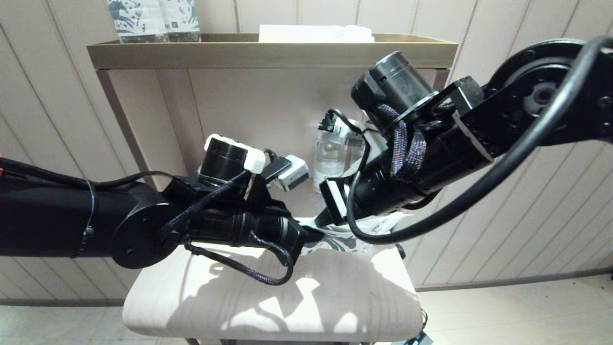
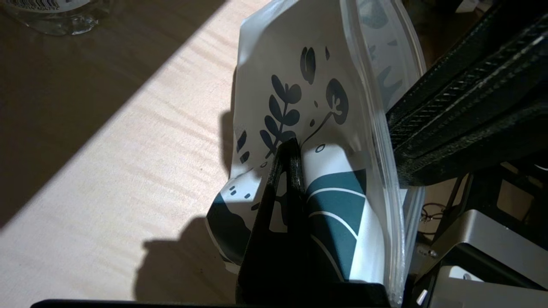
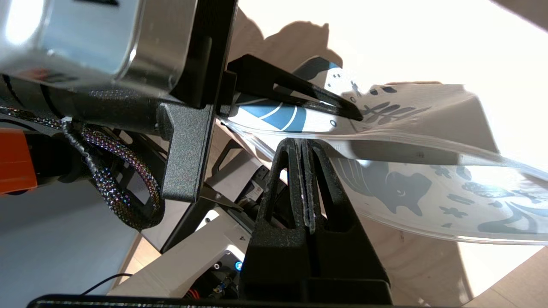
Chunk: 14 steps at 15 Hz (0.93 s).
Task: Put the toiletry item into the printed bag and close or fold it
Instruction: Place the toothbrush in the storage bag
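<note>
The printed bag (image 1: 342, 242) is held up over the pale wooden table (image 1: 287, 297), between my two arms. It is white with dark blue plant figures and a teal patch (image 2: 308, 85). My left gripper (image 2: 289, 149) is shut on the bag's printed face, pinching a fold of it. My right gripper (image 3: 303, 143) is shut at the bag's clear zip edge (image 3: 428, 143), with nothing between its pads. A horse figure (image 3: 394, 188) shows on the bag's other face. The toiletry item is not visible in any view.
Clear water bottles (image 1: 330, 163) stand at the back of the table, behind the grippers. Above is a shelf (image 1: 268, 52) with printed upright packs (image 1: 153, 19) and a flat white packet (image 1: 316, 33). The table's front half is bare wood.
</note>
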Motion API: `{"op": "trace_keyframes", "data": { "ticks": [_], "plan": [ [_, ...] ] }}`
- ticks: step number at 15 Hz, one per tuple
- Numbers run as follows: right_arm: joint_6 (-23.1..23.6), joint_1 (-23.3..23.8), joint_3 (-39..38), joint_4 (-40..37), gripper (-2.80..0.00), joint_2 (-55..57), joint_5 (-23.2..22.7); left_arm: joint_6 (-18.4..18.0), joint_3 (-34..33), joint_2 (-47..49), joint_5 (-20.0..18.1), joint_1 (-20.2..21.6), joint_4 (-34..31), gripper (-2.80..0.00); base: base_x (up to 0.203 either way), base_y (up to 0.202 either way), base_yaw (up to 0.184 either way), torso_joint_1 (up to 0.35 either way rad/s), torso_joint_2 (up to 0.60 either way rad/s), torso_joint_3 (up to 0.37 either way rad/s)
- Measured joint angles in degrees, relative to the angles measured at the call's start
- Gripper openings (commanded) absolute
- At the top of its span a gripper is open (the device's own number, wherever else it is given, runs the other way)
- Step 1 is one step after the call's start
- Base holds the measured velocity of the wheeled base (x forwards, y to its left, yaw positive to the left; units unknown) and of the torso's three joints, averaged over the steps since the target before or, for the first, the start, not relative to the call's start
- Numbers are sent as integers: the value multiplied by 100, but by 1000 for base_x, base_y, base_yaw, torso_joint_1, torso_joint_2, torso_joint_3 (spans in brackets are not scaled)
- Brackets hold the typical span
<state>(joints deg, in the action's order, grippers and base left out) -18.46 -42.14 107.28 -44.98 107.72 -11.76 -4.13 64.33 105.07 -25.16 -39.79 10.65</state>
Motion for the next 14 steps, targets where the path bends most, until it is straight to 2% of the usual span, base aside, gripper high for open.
{"op": "trace_keyframes", "data": {
  "ticks": [4, 8, 10, 14],
  "plan": [
    [0, 5, -27, -1, -280, -198, 0, 6, 2, -6, -5, 0, 0, -280, 0, 0, 0, 0, 0, 0],
    [62, 9, -333, 0, -280, -878, 101, 107, 89, -40, -97, -1, -149, -280, 0, 0, 0, 0, 0, 0],
    [298, 75, -716, 32, -280, -1194, 395, 241, 256, -74, -290, -1, -557, -280, 0, 0, 0, 0, 0, 0],
    [1023, 474, -1393, 190, -280, -1521, 636, 503, 1085, -122, -579, 0, -2049, -280, 0, 0, 0, 0, 0, 0]
  ]
}}
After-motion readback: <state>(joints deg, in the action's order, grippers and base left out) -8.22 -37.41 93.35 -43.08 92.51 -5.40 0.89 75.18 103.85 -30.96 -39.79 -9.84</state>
